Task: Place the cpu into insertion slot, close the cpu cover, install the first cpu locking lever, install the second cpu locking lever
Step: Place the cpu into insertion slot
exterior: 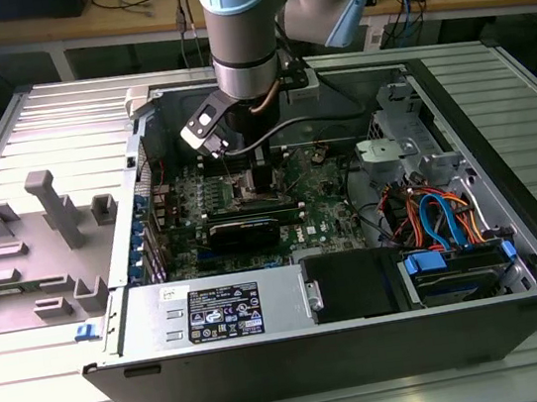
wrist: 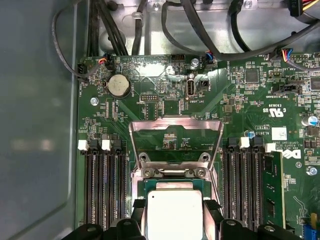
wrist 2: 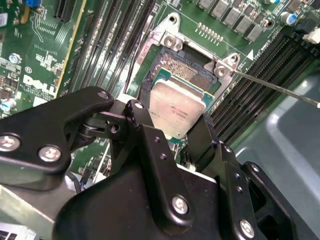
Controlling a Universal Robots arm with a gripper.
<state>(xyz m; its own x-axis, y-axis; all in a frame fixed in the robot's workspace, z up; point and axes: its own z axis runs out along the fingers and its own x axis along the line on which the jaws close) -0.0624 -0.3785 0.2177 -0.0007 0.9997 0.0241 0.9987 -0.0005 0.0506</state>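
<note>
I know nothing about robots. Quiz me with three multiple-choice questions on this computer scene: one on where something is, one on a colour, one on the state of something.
1. Where is the silver chip?
A) lying on the floor
B) gripped in the claw over the socket
C) in a person's hand

2. What colour is the big board around the socket?
A) red
B) white
C) green

3. How does the metal cover frame stand?
A) raised open
B) folded flat over the chip
C) taken off entirely

Answers:
1 B, since the claw presses on two opposite sides of the chip in both wrist views.
2 C, since green shows all around the socket.
3 A, since the frame stands up behind the socket and the board shows through its open middle.
</note>
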